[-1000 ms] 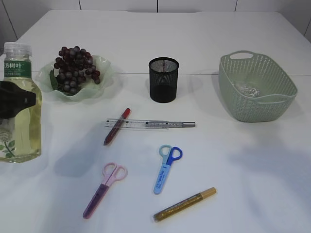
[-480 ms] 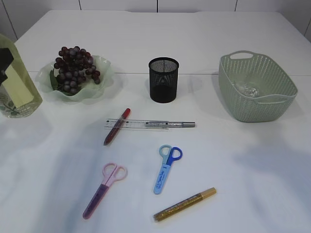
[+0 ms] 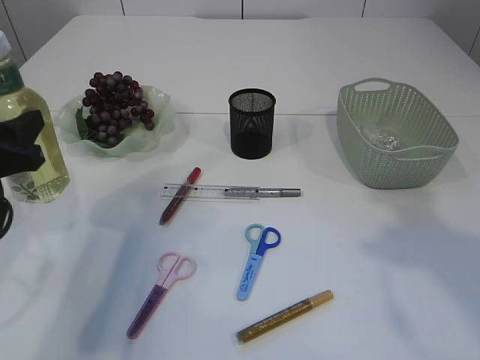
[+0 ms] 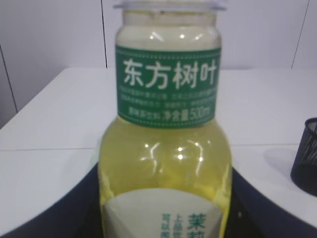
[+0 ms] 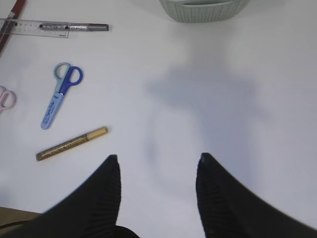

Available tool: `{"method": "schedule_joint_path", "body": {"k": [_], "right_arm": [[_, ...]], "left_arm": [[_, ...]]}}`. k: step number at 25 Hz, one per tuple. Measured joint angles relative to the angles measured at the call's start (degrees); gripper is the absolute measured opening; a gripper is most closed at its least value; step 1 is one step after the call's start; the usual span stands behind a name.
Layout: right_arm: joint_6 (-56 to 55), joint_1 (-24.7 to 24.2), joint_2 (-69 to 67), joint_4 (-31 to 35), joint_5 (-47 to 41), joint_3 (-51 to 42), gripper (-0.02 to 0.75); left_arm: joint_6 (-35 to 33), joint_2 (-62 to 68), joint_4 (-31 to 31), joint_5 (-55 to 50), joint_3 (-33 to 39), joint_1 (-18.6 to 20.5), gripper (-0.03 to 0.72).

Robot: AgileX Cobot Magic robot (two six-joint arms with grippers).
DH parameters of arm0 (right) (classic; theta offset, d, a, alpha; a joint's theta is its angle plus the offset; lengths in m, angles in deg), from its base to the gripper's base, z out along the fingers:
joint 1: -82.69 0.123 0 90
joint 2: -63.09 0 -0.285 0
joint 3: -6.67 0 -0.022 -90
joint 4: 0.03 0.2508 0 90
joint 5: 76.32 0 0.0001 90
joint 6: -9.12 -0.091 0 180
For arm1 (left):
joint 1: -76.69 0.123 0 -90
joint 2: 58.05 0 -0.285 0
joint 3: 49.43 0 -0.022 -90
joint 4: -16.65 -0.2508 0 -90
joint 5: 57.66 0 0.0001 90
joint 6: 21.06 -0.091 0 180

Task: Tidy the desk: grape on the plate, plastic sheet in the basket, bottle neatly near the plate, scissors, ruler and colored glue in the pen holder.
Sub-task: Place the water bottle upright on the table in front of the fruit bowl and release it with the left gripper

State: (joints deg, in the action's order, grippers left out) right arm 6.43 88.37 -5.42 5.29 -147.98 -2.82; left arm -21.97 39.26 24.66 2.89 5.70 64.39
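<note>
A bottle (image 3: 30, 142) of yellow liquid with a green label is upright at the far left, just left of the plate (image 3: 161, 120). My left gripper (image 3: 19, 146) is shut on its body. In the left wrist view the bottle (image 4: 166, 148) fills the frame between the dark fingers (image 4: 74, 208). The grape (image 3: 116, 105) bunch lies on the plate. Ruler (image 3: 217, 192), red glue pen (image 3: 178, 196), blue scissors (image 3: 257, 259), pink scissors (image 3: 159, 291) and gold glue pen (image 3: 285, 316) lie on the table. My right gripper (image 5: 157, 161) hangs open over bare table, holding nothing.
The black mesh pen holder (image 3: 252, 124) stands in the middle at the back. A green basket (image 3: 394, 135) at the right holds a crumpled plastic sheet (image 3: 381, 137). A silver pen (image 3: 281, 193) lies along the ruler. The gold glue pen (image 5: 72, 144) is left of my right fingers.
The bottle in my left gripper has moved back towards the plate, tilting on the way and now upright again. Everything else on the table has stayed put.
</note>
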Motion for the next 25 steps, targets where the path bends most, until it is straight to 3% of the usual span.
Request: {"method": "schedule_joint_path", "body": {"k": [14, 25], "right_arm": [[1.8, 0.0, 0.0, -2.2, 0.0, 0.0, 0.399], [1.9, 0.0, 0.0, -3.9, 0.0, 0.0, 0.399]], "left_arm": [[-2.6, 20.5, 0.5, 0.2, -13.6, 0.0, 0.395], [-2.7, 26.3, 1.4, 2.2, -17.1, 0.0, 0.395]]}}
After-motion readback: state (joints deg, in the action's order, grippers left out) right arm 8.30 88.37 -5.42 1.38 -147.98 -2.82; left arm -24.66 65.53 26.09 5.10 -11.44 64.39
